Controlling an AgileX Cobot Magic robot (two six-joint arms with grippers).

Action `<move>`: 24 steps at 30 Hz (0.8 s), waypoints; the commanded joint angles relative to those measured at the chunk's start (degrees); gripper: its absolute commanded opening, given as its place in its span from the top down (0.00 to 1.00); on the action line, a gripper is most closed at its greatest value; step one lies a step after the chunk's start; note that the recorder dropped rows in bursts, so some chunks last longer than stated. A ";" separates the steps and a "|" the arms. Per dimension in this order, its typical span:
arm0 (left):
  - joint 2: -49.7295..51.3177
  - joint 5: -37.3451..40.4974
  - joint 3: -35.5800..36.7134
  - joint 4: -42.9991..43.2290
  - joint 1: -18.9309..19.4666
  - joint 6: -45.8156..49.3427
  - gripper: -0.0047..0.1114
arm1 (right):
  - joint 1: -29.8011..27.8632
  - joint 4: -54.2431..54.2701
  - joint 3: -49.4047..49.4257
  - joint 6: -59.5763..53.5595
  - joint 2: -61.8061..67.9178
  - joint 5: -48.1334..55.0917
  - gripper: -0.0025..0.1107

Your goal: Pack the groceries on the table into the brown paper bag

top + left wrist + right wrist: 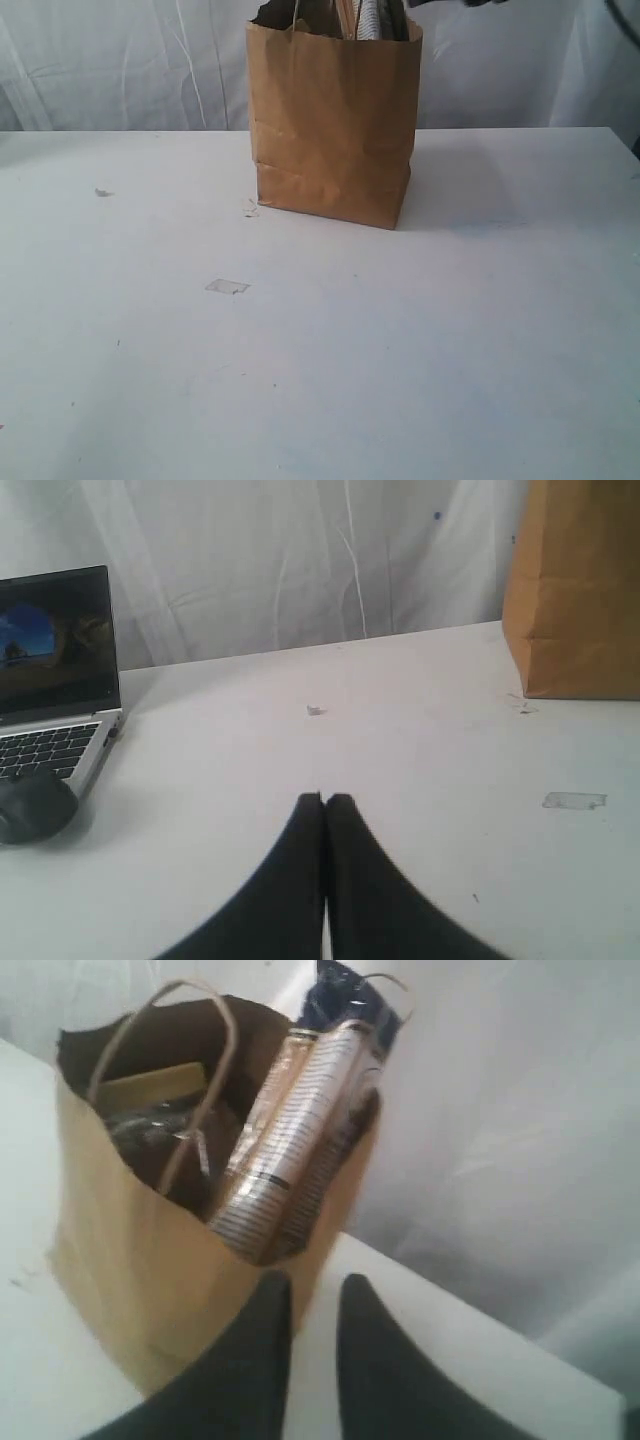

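Beside the brown paper bag (130,1290), we are quickly moving the right gripper (315,1282), empty, jaws slightly apart; the long pasta packet (290,1130) is leaning inside, so we're planning a slow, straight lift away.

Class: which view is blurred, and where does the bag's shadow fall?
Right wrist view: blurred, long pasta packet smeared in the brown paper bag. Left wrist view: fairly sharp. Exterior view: soft shadow on the table right of the bag.

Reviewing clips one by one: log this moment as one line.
brown paper bag: upright on table, long pasta packet poking out | left end effector: shut, empty | right end effector: jaws apart, empty, near bag
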 commanded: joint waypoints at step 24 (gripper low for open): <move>-0.48 0.07 0.15 -0.09 -0.36 -0.22 0.96 | -26.38 -6.79 28.42 24.82 -52.51 5.75 0.98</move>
